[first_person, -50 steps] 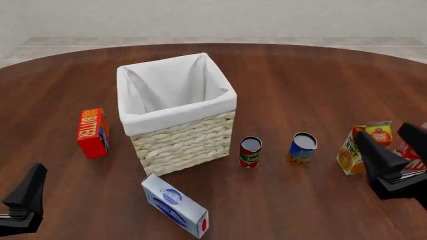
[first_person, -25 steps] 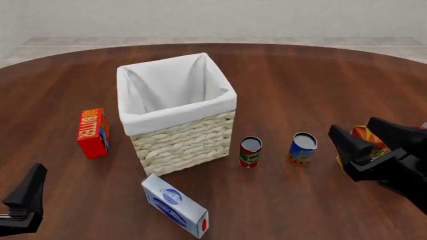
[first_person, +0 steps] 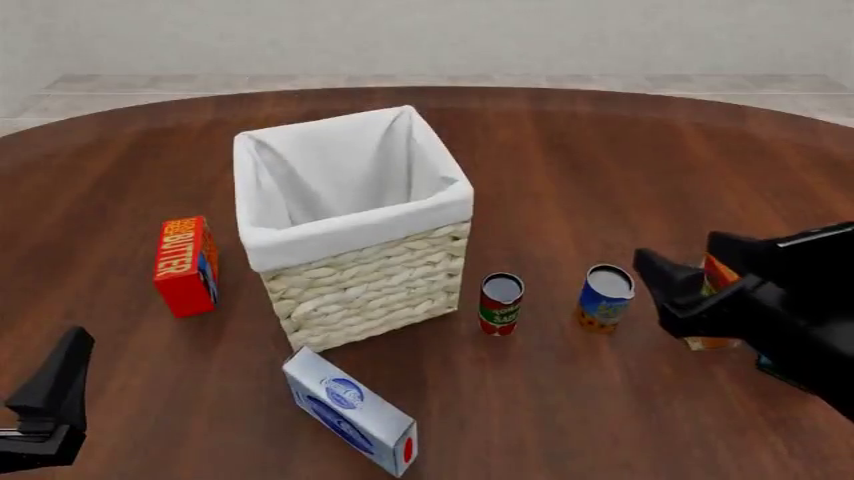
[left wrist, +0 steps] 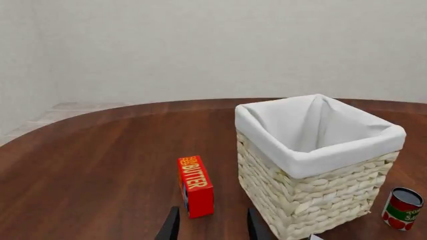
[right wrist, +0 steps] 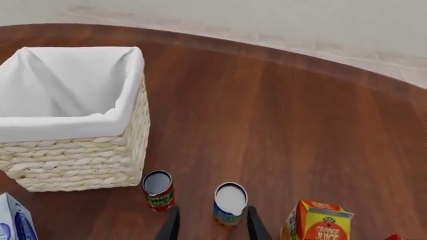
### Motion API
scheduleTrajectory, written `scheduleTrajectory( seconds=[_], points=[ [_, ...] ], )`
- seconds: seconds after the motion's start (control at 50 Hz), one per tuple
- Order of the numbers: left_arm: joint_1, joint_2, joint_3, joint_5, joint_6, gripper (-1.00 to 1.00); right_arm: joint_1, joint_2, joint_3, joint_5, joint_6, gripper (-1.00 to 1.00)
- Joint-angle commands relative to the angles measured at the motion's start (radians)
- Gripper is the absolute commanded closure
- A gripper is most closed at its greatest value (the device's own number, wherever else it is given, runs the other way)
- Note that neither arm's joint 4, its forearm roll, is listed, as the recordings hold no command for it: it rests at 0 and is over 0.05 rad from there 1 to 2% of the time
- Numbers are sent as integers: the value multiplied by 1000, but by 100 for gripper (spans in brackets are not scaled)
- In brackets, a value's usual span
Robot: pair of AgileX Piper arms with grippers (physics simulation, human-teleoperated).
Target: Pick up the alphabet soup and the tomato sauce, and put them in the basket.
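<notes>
alphabet soup stands upright on the tabletop beside the tomato sauce, both outside the basket, so we judge this the approach for the first pick. our right gripper sits just right of the soup, its fingers spread and empty, while the left gripper waits low, fingers parted, holding nothing. next we should line the soup between the right fingers and squeeze.

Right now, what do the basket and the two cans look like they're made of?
Basket: woven cream wicker, matte, with a white cloth liner folded over the rim. Tomato sauce and alphabet soup: probably metal, judging by their flat silver tops, with printed labels wrapped around the sides. The render leaves the finish open.
</notes>
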Motion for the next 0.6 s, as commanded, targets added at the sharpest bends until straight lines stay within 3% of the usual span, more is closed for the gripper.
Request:
scheduleTrajectory(
  seconds=[0.02, 0.6],
  points=[
    [0, 0, 0, 0, 0, -100, -13, 81, -13, -20, -28, -100],
    [0, 0, 0, 0, 0, -100, -42, 253, -3, -156, -34, -100]
  ],
)
